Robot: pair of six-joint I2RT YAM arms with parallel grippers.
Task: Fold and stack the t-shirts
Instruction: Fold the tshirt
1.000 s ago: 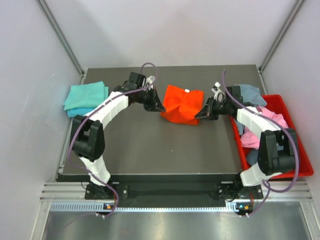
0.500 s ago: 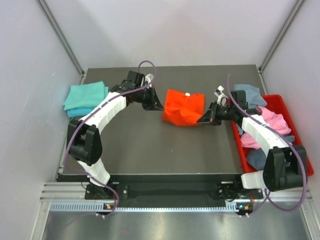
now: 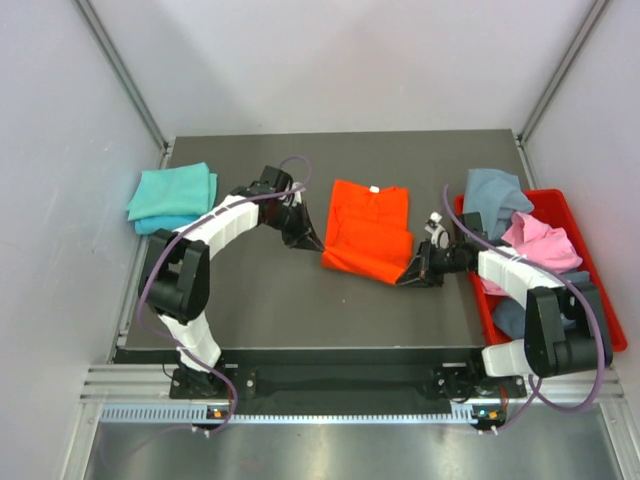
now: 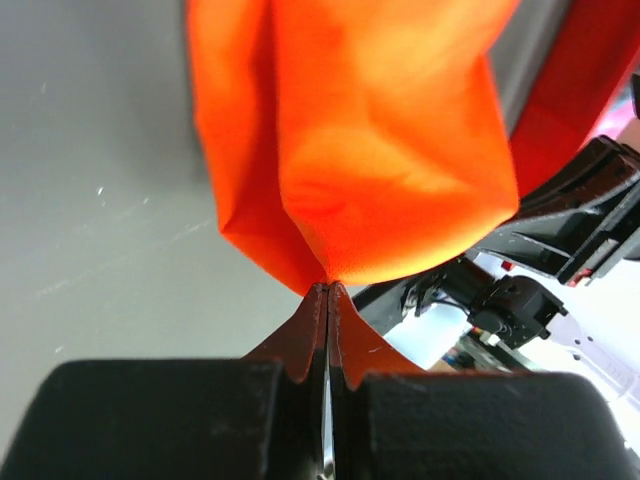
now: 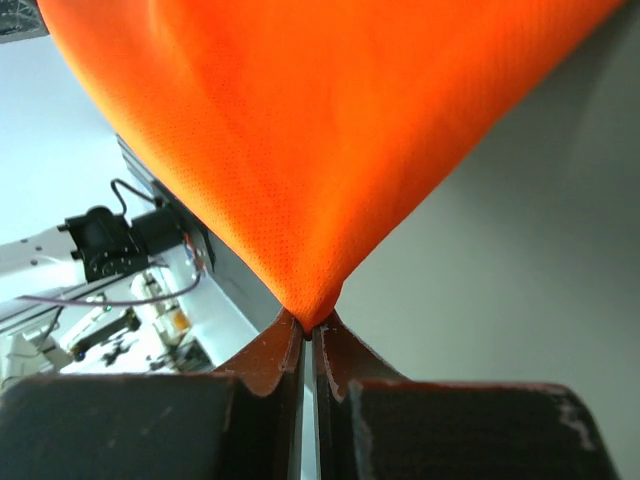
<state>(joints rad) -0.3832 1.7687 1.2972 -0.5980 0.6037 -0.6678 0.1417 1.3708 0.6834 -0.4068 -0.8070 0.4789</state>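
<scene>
The orange t-shirt (image 3: 368,228) lies in the middle of the table, its white neck label at the far edge. My left gripper (image 3: 319,247) is shut on its near left corner, and the cloth (image 4: 380,160) hangs down from the pinched tips (image 4: 328,290). My right gripper (image 3: 404,279) is shut on the near right corner, where the orange cloth (image 5: 300,130) narrows to a point in the jaws (image 5: 307,326). Folded teal t-shirts (image 3: 172,195) sit at the far left. A grey-blue t-shirt (image 3: 494,189) and a pink one (image 3: 541,240) lie crumpled at the right.
The red plastic bin (image 3: 604,318) stands along the table's right edge and holds the crumpled shirts; the grey-blue one hangs over its far rim. Grey walls with metal posts enclose the back and sides. The right forearm lies close to the bin's left wall.
Both grippers have moved toward the near edge with the orange shirt's corners in them. The shirt went from a bunched heap to a longer, flatter shape.
</scene>
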